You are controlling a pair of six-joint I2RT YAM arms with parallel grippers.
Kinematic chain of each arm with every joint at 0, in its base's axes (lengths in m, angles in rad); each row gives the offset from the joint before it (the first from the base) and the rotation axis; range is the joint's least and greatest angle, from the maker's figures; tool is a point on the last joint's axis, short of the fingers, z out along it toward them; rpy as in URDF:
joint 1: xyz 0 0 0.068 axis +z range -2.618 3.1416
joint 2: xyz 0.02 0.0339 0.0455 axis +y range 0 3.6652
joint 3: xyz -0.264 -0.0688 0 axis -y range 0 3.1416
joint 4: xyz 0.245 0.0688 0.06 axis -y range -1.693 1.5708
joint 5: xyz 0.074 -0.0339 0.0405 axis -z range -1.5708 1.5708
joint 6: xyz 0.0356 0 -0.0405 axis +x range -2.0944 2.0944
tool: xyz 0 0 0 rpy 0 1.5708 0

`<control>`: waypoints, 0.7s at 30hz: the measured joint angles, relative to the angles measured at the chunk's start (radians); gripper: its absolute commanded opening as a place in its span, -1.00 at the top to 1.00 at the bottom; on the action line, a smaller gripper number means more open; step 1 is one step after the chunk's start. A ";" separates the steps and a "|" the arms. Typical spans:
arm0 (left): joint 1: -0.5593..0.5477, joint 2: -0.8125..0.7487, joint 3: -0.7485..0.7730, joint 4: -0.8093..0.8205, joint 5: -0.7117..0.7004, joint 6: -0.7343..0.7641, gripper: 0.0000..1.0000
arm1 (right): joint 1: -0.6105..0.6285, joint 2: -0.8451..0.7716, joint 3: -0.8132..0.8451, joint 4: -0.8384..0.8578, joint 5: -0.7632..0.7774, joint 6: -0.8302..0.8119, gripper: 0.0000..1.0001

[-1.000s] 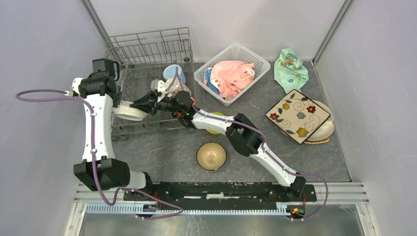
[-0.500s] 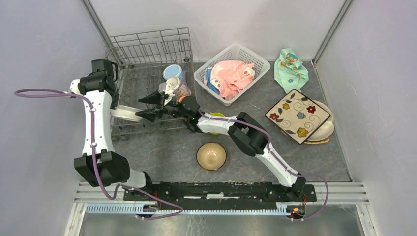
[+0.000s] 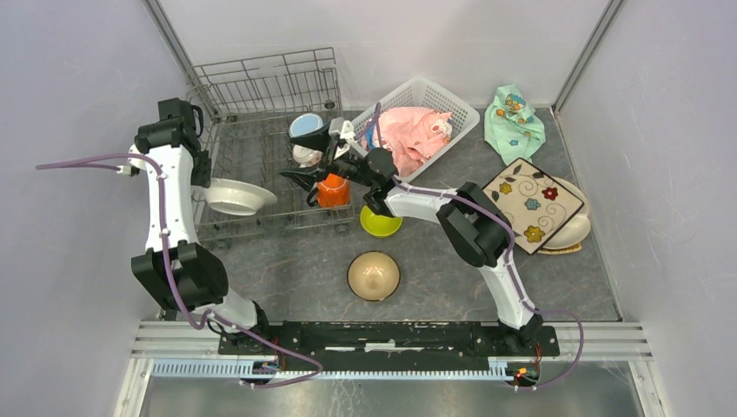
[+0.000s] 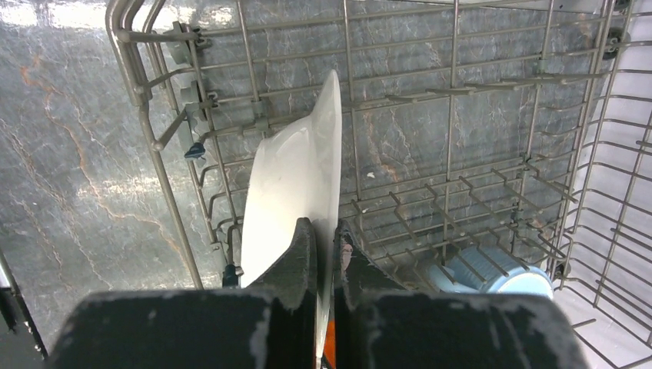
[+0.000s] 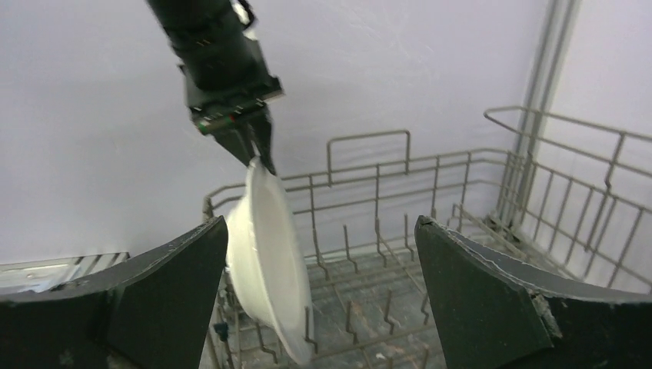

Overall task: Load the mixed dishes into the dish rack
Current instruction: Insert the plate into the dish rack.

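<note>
White plate (image 4: 294, 178) sits on edge among the tines at the left of the dish rack (image 3: 261, 82), its rim clenched in the left claw (image 4: 324, 228). The right claw (image 5: 321, 231) is spread wide, released, above the rack.

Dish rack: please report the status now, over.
Left gripper shut on white plate's rim, plate on edge inside dish rack. Right gripper open, empty. Orange mug, light-blue mug on rack's right side, apart from plate.

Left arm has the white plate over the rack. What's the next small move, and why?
Probably ease the white plate straight down into the dish rack, between its tines: the left gripper is shut on the plate's rim, holding it on edge over them.
</note>
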 measured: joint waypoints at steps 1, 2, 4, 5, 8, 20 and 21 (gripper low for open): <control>0.000 0.011 0.014 -0.009 0.004 -0.007 0.96 | 0.003 -0.012 0.000 0.000 -0.003 0.000 -0.96; 0.000 0.019 0.026 -0.019 0.007 -0.013 0.96 | 0.007 -0.023 -0.001 0.000 -0.007 0.000 -0.96; 0.000 0.029 0.045 -0.042 0.011 -0.030 0.96 | 0.016 -0.053 -0.017 0.001 -0.012 -0.001 -0.96; 0.000 0.035 0.056 -0.055 0.013 -0.039 0.96 | 0.019 -0.074 -0.035 0.000 -0.014 -0.001 -0.96; 0.000 0.037 0.066 -0.067 0.019 -0.058 0.96 | 0.027 -0.114 -0.073 -0.001 -0.016 -0.013 -0.96; 0.000 0.040 0.163 -0.158 0.027 -0.088 0.96 | 0.026 -0.212 -0.245 -0.014 -0.013 -0.061 -0.96; 0.001 0.040 0.167 -0.166 0.027 -0.090 0.96 | 0.026 -0.217 -0.253 -0.014 -0.012 -0.061 -0.96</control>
